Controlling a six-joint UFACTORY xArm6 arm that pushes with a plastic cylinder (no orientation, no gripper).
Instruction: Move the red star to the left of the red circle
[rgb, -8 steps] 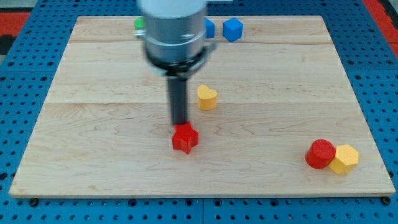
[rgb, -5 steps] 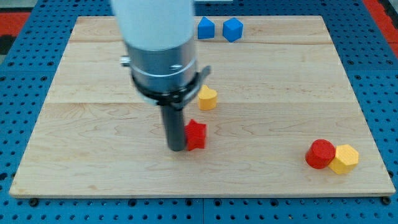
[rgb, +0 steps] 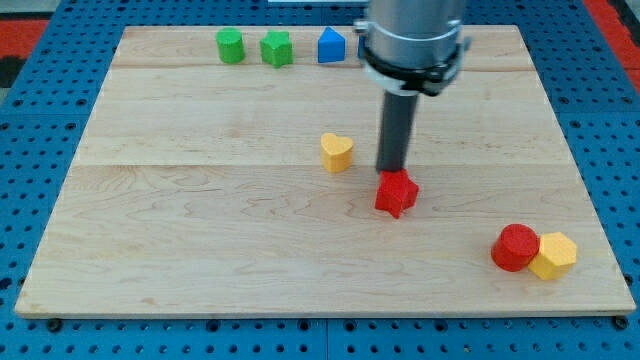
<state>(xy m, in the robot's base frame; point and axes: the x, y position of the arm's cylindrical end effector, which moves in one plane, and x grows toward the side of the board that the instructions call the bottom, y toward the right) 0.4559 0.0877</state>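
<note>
Camera view | my tip (rgb: 390, 172) touched red star's (rgb: 396, 193) top side, mid-board; rod only, no fingers | red circle (rgb: 515, 247) near bottom-right corner | counted: two red, two yellow, two green, one blue visible

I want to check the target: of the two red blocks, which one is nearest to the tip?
The red star. My tip sits at its upper edge, while the red circle lies far toward the view's right, beside the yellow hexagon.
</note>
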